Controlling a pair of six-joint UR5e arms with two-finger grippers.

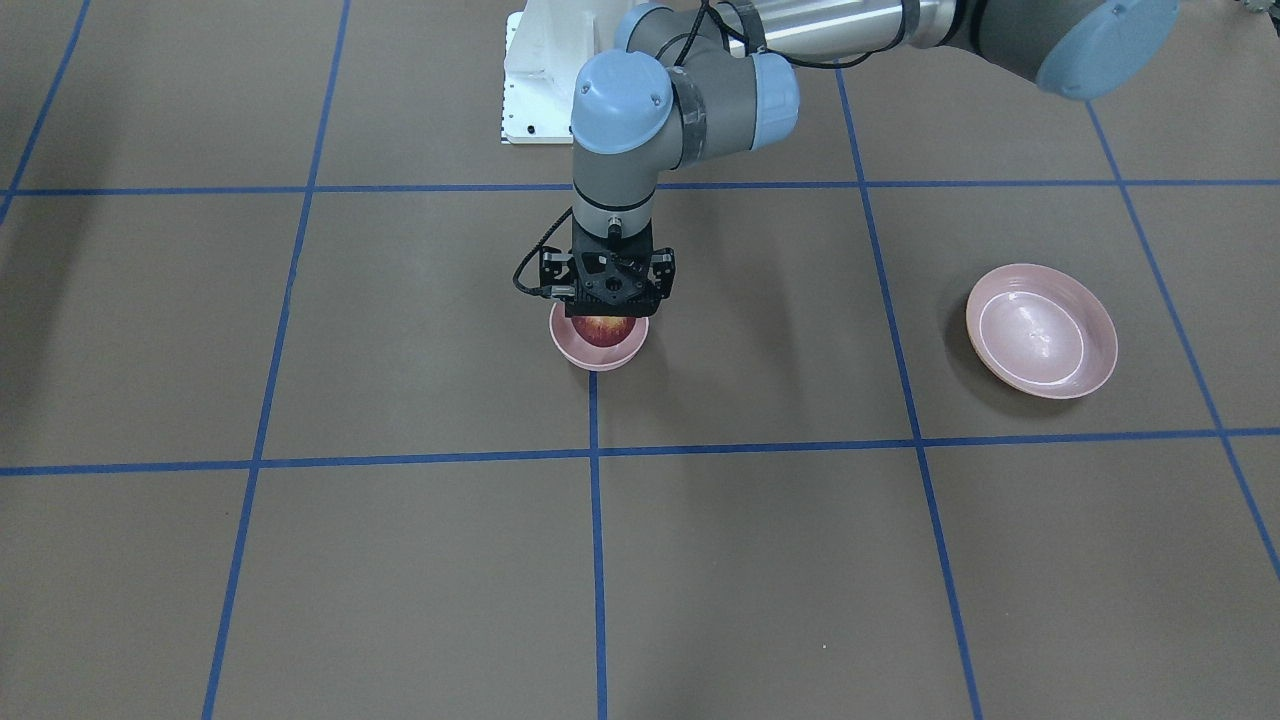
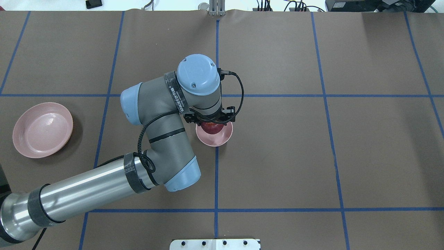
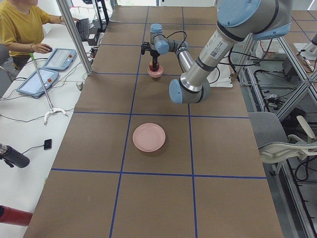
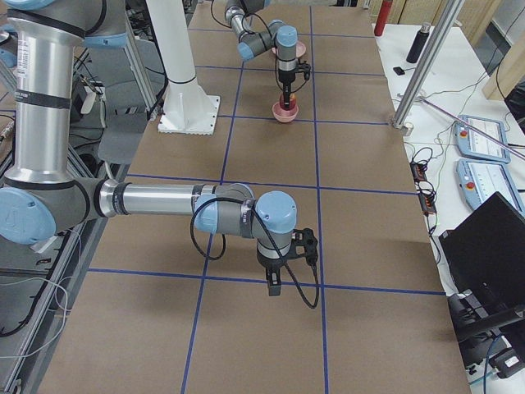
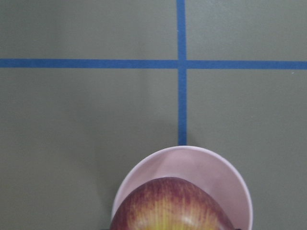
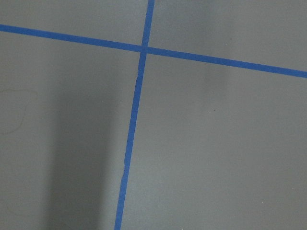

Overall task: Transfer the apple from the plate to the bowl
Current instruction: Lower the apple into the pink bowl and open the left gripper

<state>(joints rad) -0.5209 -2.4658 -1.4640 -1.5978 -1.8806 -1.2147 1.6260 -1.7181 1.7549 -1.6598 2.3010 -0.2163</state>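
Observation:
The dark red apple (image 1: 603,329) with yellow streaks is held just above the small deep pink bowl (image 1: 598,357) near the table's middle. My left gripper (image 1: 606,314) points straight down over the bowl and is shut on the apple. The left wrist view shows the apple (image 5: 168,206) close below the camera, over the bowl (image 5: 216,167). In the overhead view the apple (image 2: 212,128) peeks out under the gripper, above the bowl (image 2: 218,140). The wide pink plate (image 1: 1098,365) lies apart and holds nothing. My right gripper (image 4: 273,289) hangs over bare table; I cannot tell if it is open.
Brown table cover with blue tape grid lines (image 1: 595,520). A white mounting base (image 1: 535,90) stands at the robot's side. An operator (image 3: 20,29) sits at a side desk with tablets. My left arm's elbow (image 2: 156,139) hangs over the table between plate and bowl.

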